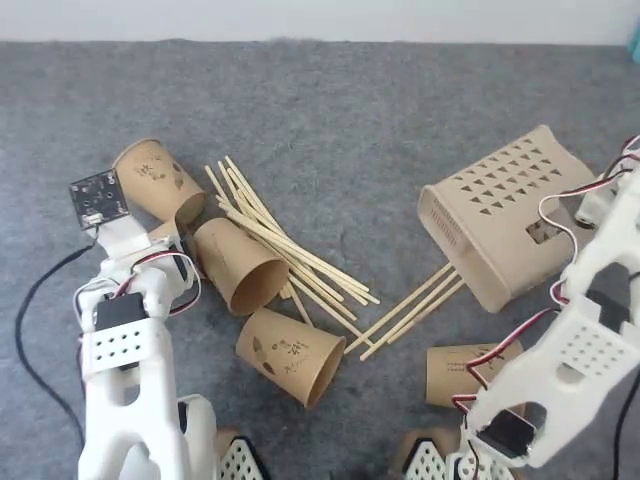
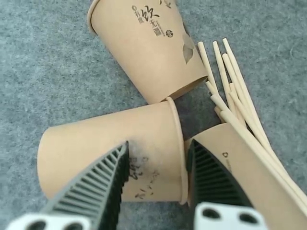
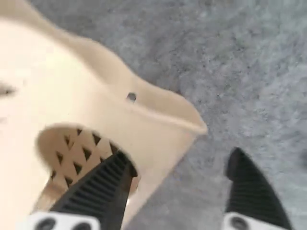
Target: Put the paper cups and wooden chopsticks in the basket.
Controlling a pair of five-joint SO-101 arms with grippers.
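My left pincer [image 2: 158, 143] is partly open over a tipped cup [image 2: 81, 148]: one finger [image 2: 103, 184] lies across its side and the other sits just past its rim, in front of a second cup [image 2: 261, 189]. A printed cup [image 2: 144, 43] lies just beyond these, on the far left of the grey carpet [image 1: 350, 110]. My right pincer [image 3: 178, 158] is wide open and holds nothing. One finger is at the handle hole of the basket [image 3: 144, 124] and the other is over bare carpet, with the basket's corner between them. There is one basket, lying tipped on the right with a perforated wall facing up. I count five cups, all on their sides. Besides those three, a fourth [image 1: 290, 355] lies near the middle, and a fifth [image 1: 450, 375] on the near right is partly covered by my right arm. From above, the tipped cup is almost wholly hidden under my left arm. The chopsticks are in two lots. A crossed bundle [image 1: 290, 250] lies beside the left cups, too tangled for a sure count. Three more [image 1: 408, 310] lie apart from it, their far ends reaching the basket's edge.
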